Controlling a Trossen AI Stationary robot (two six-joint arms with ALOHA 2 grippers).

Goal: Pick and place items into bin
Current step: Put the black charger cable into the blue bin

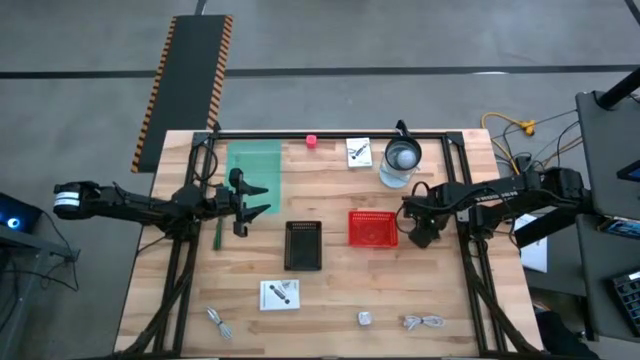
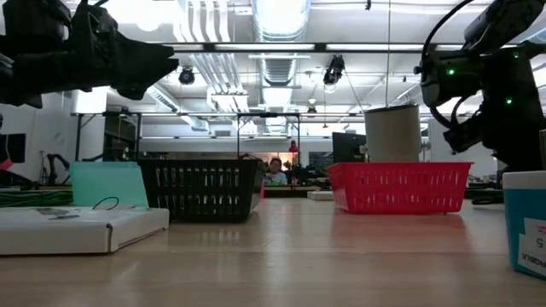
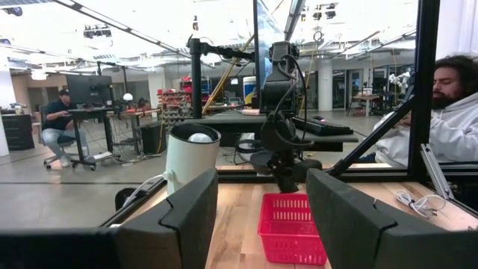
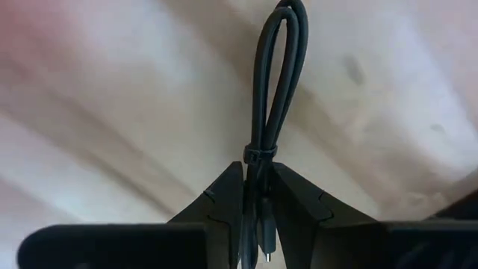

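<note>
My right gripper stands just right of the red bin, shut on a dark cable bundle. My left gripper hovers open left of the black bin, its fingers wide apart in the left wrist view. Lying flat on the table are a white card near the front, another white card at the back, a pink blob, a silver cube, two silvery cable bundles and a pen. My right gripper pinches the dark cable bundle between its two fingers, just below the tie that binds it. The fingers come from above, pointing down. The looped end runs out past the fingertips, in line with them, over the wood.
A white jug stands behind the red bin, near my right arm. A green mat lies under my left gripper. A dark frame rail runs along the far edge. A blue box shows close in the low view.
</note>
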